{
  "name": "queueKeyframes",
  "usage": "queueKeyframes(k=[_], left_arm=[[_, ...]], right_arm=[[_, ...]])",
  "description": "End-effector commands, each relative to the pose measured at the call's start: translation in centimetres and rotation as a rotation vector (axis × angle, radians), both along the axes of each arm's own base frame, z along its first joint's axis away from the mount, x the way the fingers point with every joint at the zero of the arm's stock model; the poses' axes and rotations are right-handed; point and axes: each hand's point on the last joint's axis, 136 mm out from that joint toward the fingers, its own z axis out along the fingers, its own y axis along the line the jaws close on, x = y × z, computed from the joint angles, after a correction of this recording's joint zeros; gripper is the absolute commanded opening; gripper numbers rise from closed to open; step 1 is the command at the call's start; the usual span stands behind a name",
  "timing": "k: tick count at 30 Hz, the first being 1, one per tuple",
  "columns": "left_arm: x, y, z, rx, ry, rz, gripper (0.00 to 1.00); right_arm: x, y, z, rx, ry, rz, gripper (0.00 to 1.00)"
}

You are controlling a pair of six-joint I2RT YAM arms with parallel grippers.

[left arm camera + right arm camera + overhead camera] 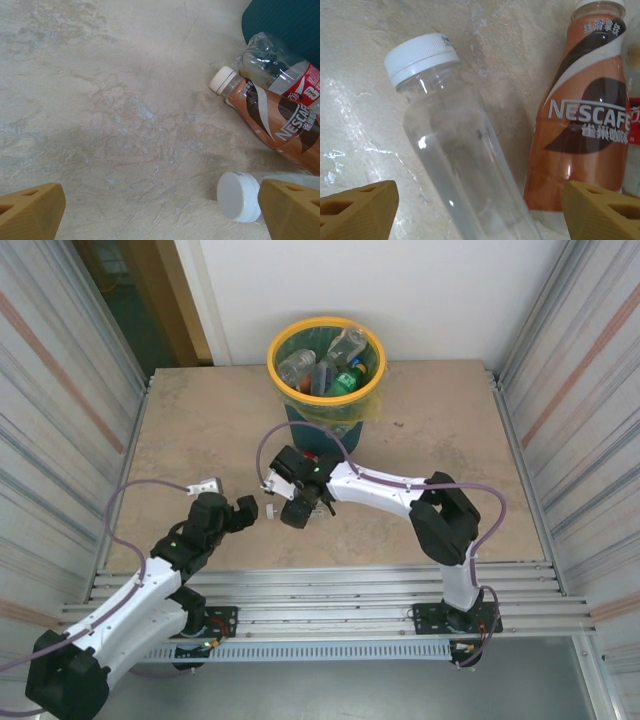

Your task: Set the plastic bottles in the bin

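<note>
Catching the right fingers spread wide, straddling a clear white-capped bottle lying on the bench, not touching it. Just beside that, a brown Nescafe bottle. Over to the left fingers: spread too, gripping nothing, near that white cap. Beyond, at the bench's far edge, the bin holding several bottles

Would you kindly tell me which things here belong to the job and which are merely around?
Job: clear white-capped bottle, Nescafe bottle, red-labelled bottle, bin, bottles inside it.
Not job: table, purple cable, metal side walls.
</note>
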Motion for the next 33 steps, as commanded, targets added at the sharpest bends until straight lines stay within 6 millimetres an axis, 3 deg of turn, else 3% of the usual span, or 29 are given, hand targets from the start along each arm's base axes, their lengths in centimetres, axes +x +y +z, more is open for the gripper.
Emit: queueKeyframes(k=[1, 10, 24, 33], left_arm=[[-0.1, 0.7, -0.7, 0.014, 0.015, 0.032, 0.99], [-0.2, 0.8, -1.1, 0.014, 0.025, 0.037, 0.99], [0.1, 0.5, -1.3, 0.008, 0.035, 0.031, 0.99], [0.1, 0.6, -1.4, 0.008, 0.037, 0.034, 0.99]], right_arm=[[0.1, 0.2, -0.5, -0.040, 0.004, 0.043, 0.83], [0.2, -0.3, -2.5, -0.087, 0.039, 0.039, 0.79], [-1.5, -0.4, -4.1, -0.108, 0.121, 0.055, 0.55], [-2.3, -0.3, -4.6, -0.115, 0.152, 0.066, 0.50]])
